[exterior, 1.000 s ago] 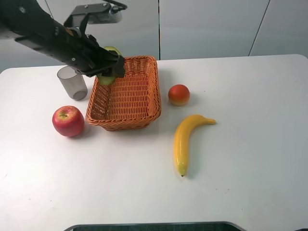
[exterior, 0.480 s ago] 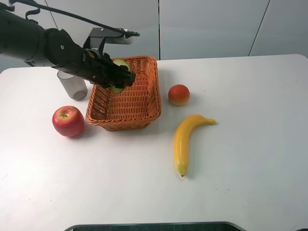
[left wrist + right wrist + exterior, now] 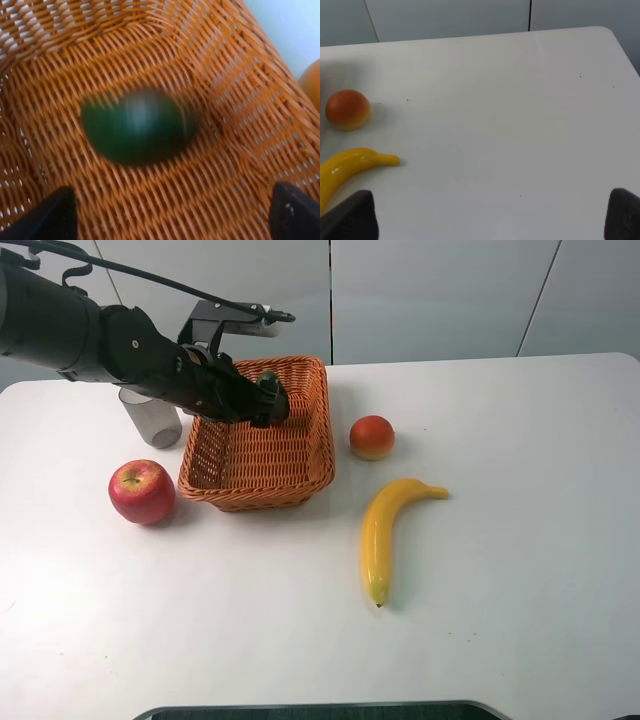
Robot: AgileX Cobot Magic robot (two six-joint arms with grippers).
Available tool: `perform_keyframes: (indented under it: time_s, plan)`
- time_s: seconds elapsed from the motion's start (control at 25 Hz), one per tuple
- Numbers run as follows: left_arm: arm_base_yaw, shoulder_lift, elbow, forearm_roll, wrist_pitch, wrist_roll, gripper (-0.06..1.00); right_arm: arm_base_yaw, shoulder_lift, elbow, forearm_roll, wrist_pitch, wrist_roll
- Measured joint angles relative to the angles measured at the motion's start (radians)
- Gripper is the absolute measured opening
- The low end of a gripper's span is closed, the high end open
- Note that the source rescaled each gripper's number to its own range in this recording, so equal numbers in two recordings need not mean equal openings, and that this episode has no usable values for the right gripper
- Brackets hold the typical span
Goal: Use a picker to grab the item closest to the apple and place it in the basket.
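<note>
The table [image 3: 520,540] was plain white and filled most of the high view. The left arm [image 3: 90,335], big and black, came in from that view's left edge and reached over the back half of the basket [image 3: 255,498]. The basket was orange wicker and sat left of the table's middle.

The banana [image 3: 385,535] lay right of the basket and nearer the front, well apart from it, with its stem end pointing right. The apple [image 3: 141,491] was red and sat just off the basket's front left corner, not touching it. A grey see-through cup [image 3: 152,420] stood behind the apple, beside the basket's left wall, with the arm covering its top. The orange fruit [image 3: 371,437] sat near the basket's right wall, behind the banana.

The left gripper [image 3: 170,217] hung over the inside of the basket. Its fingertips [image 3: 50,215] were spread wide at the corners of the wrist view, with nothing clamped between them. Under it the green fruit [image 3: 137,125] was inside the basket, clear of both fingertips. It was pretty blurred, so I couldn't tell if it was resting on the weave or not. From up high the gripper mostly hid it.

The right gripper [image 3: 485,220] was also spread wide and holding nothing, above bare table off to the right of the banana and the orange fruit.
</note>
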Motion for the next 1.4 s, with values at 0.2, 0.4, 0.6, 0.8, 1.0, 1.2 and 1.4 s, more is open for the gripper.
perform_keyframes:
  time_s: [0.2,0.4,0.6,0.8,1.0,1.2,1.4]
  plan:
    - [-0.004,0.000,0.000,0.001,0.002,0.000,0.96,0.000,0.000,0.000,0.000,0.000,0.000]
    - [-0.004,-0.031,0.000,0.024,0.069,0.002,0.96,0.000,0.000,0.000,0.000,0.000,0.000]
    - [0.013,-0.164,0.000,0.057,0.195,0.002,0.96,0.000,0.000,0.000,0.000,0.000,0.000]
    - [0.093,-0.299,-0.004,0.111,0.379,-0.036,0.96,0.000,0.000,0.000,0.000,0.000,0.000]
    - [0.184,-0.431,-0.004,0.267,0.559,-0.191,0.96,0.000,0.000,0.000,0.000,0.000,0.000]
    - [0.247,-0.567,0.015,0.328,0.662,-0.224,0.96,0.000,0.000,0.000,0.000,0.000,0.000]
    - [0.286,-0.714,0.078,0.337,0.686,-0.228,0.96,0.000,0.000,0.000,0.000,0.000,0.000]
